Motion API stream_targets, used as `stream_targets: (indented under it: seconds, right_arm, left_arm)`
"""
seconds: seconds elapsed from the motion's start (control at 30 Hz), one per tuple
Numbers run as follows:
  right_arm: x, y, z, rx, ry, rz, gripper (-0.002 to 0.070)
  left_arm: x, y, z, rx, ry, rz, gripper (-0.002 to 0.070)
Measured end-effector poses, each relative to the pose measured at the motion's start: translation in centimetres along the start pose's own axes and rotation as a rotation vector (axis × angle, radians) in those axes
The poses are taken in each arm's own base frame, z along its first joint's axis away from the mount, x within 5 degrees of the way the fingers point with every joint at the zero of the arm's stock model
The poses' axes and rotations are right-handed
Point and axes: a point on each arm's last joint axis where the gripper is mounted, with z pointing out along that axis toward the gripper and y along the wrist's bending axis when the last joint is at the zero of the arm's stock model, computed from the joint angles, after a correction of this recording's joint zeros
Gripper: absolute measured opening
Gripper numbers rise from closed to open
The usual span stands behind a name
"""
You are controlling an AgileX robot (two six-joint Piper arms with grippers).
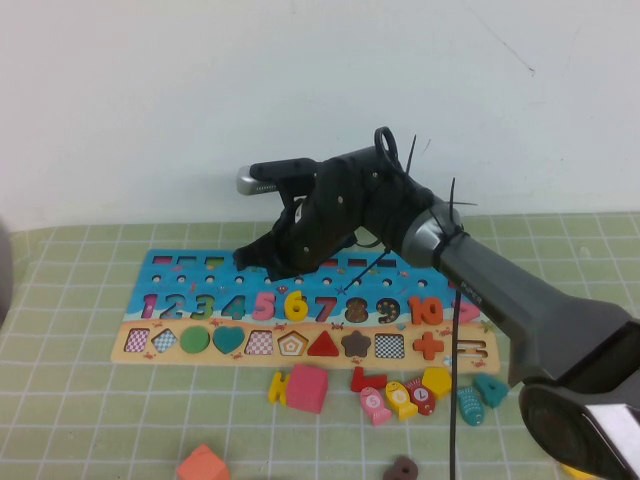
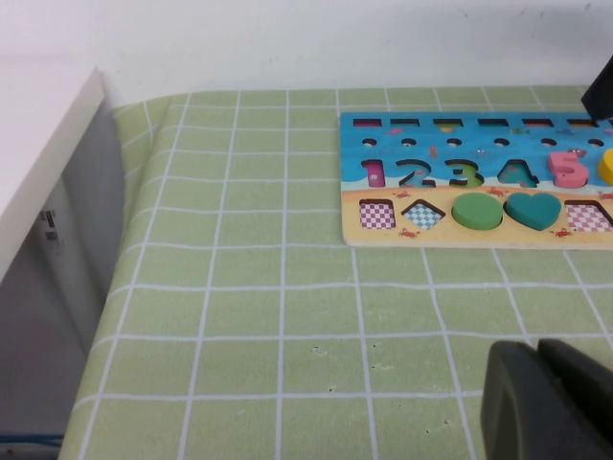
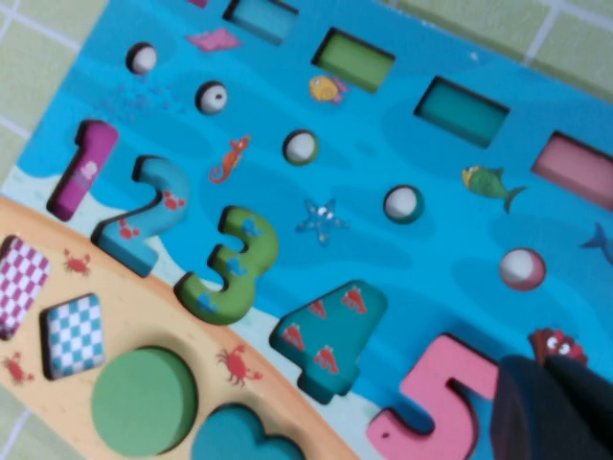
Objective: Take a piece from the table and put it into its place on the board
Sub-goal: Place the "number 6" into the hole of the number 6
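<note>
The right gripper (image 1: pixel 262 258) hangs over the blue upper part of the board (image 1: pixel 180 275), above and just left of the numerals 5 and 6. Its fingers (image 3: pixel 551 407) are drawn together and carry nothing visible. In the right wrist view the dark fingertip sits beside the pink 5 (image 3: pixel 436 412), which suggests the arm is placed directly over the numeral row it serves.

The piece (image 1: pixel 296 305), a plain bright yellow 6, lies flat in the numeral row between the pink 5 and the red 7. It appears level with its neighbours; judged from the high view, it sits in its recess, so the placement looks complete. Whether it is fully bedded cannot be confirmed.

The left gripper (image 2: pixel 548 401) is held high over the green-checked tabletop (image 2: pixel 249 316), well clear of the board's left end. Its fingers appear close together and empty. This reads as a parked position.

Loose pieces lie on the tabletop in front of the board, among them a pink block (image 1: pixel 307 388) and a yellow pentagon (image 1: pixel 436 380).
</note>
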Motion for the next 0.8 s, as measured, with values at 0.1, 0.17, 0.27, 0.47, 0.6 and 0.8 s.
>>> stream_targets:
  seconds: [0.1, 0.17, 0.27, 0.47, 0.6, 0.8]
  right_arm:
    - [0.3, -0.2, 0.7, 0.001, 0.004, 0.003, 0.0001]
    - [0.5, -0.5, 1.1, 0.004, 0.009, 0.006, 0.0001]
    - [0.7, -0.6, 1.6, 0.006, 0.014, 0.008, 0.0]
    - [0.7, -0.7, 1.6, 0.022, 0.012, -0.004, 0.0]
    - [0.9, -0.9, 1.7, 0.037, 0.026, -0.012, 0.0]
    - [1.2, -1.0, 2.0, 0.041, 0.042, -0.011, -0.0001]
  left_arm:
    - [0.0, 0.0, 0.0, -0.001, 0.0, 0.002, -0.0001]
    - [0.0, 0.0, 0.0, -0.001, 0.0, 0.002, -0.0001]
    - [0.0, 0.0, 0.0, -0.001, 0.0, 0.002, -0.0001]
    - [0.0, 0.0, 0.0, -0.001, 0.0, 0.002, -0.0001]
    - [0.0, 0.0, 0.0, -0.001, 0.0, 0.002, -0.0001]
    - [0.0, 0.0, 0.0, -0.001, 0.0, 0.002, -0.0001]
